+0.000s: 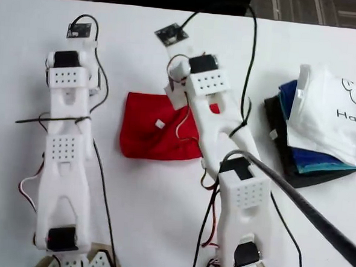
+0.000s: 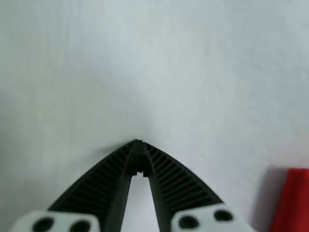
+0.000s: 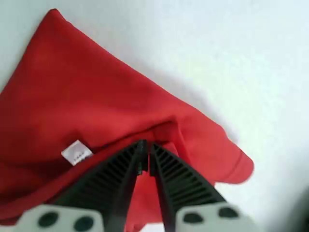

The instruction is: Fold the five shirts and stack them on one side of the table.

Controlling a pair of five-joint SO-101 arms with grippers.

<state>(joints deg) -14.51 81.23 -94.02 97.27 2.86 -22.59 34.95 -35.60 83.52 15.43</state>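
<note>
The red shirt (image 1: 151, 132) lies folded on the table (image 1: 148, 222), a rough square with a small white tag (image 1: 160, 124) on its upper face. Well to the right of the red shirt sits the stack (image 1: 312, 157). It has a white shirt (image 1: 333, 113) on top, then blue and teal layers, with black at the bottom.

The high view gives the layout of the arms. The right arm (image 1: 226, 136) reaches over the red shirt's right edge, with its head above the far right corner. The left arm (image 1: 65, 145) lies stretched out to the left of the red shirt, apart from it.

The wrist views add the jaws. In the right wrist view the right gripper (image 3: 145, 147) hangs directly over the red shirt, its jaws pressed together at the tips. A raised fold of red cloth runs up to those tips, but I cannot tell whether any cloth is caught between them. The tag lies on the cloth just beside the gripper.

In the left wrist view the left gripper (image 2: 137, 145) is also pressed together, tips touching and holding nothing, over bare table. A strip of the red shirt (image 2: 292, 198) shows nearby, clear of the tips.
</note>
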